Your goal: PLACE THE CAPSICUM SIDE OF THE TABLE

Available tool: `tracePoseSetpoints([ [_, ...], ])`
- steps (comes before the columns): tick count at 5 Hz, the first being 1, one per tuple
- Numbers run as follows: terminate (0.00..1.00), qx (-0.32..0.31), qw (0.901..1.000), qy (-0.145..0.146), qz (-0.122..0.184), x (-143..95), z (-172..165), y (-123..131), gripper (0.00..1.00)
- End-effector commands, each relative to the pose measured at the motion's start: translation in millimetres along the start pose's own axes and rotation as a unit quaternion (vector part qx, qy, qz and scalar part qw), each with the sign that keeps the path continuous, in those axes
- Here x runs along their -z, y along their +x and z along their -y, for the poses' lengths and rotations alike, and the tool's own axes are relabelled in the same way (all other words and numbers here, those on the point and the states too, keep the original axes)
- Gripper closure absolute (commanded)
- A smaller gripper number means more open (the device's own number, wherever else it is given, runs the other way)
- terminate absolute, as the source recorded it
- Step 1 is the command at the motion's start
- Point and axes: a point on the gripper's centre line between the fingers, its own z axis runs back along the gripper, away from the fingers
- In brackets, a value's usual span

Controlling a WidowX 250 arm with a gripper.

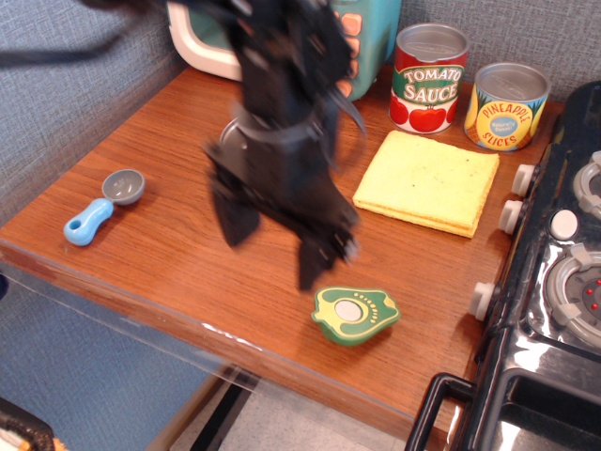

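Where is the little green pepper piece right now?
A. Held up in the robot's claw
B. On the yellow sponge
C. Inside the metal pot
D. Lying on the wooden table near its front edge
D: the capsicum lies flat on the table, with the open gripper lifted clear of it.

A blue-handled scoop, yellow sponge, tomato sauce can, pineapple can and black stove.

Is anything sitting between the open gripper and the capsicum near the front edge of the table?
Nothing visible. The gripper hangs open, up and left of the capsicum, which lies free near the table front edge; only bare wood between.
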Motion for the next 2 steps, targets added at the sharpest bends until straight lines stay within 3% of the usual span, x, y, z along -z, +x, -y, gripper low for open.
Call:
tracePoseSetpoints([
  [1,0.0,-0.017,0.9998,0.004,-0.007,-5.7,-18.5,-1.6,0.0],
  [2,1.0,-0.017,0.9998,0.004,-0.007,-5.7,-18.5,-1.6,0.0],
])
